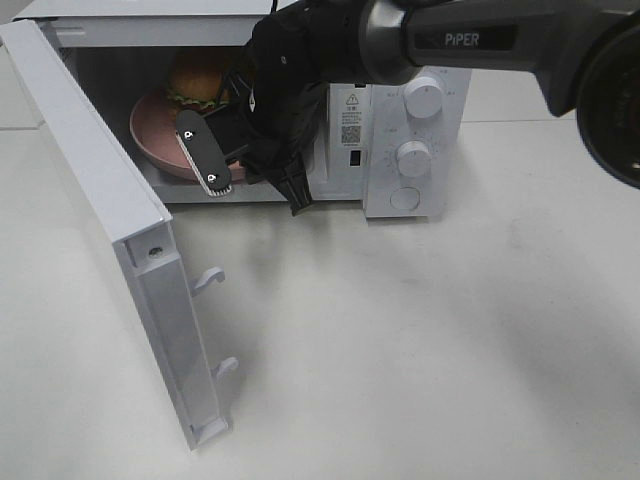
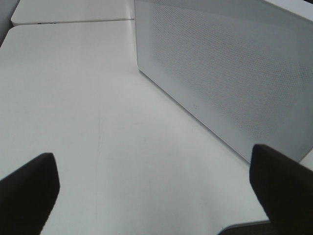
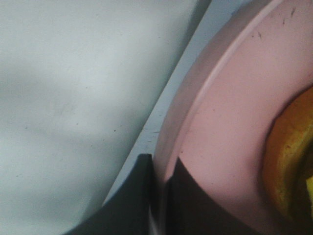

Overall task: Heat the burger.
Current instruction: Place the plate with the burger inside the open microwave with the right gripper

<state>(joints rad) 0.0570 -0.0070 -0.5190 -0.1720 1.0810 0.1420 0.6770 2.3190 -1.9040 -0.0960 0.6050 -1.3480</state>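
The burger (image 1: 197,82), with its glossy brown bun and green lettuce, sits on a round pink plate (image 1: 150,135) inside the open microwave (image 1: 400,45). My right gripper (image 1: 203,156) reaches through the opening and is shut on the plate's near rim. In the right wrist view its two dark fingertips (image 3: 146,169) pinch the pink plate rim (image 3: 195,112), the gripper (image 3: 164,171) closed on it, with the burger's edge (image 3: 288,161) at the side. My left gripper (image 2: 156,196) is open over the table with nothing between its fingers, and is out of the high view.
The microwave door (image 1: 100,190) swings out to the left toward the front, with latch hooks (image 1: 212,277) on its edge; its perforated face (image 2: 230,63) fills the upper right of the left wrist view. Two dials (image 1: 428,97) and a button (image 1: 404,198) are on the panel. White tabletop (image 1: 430,340) lies in front.
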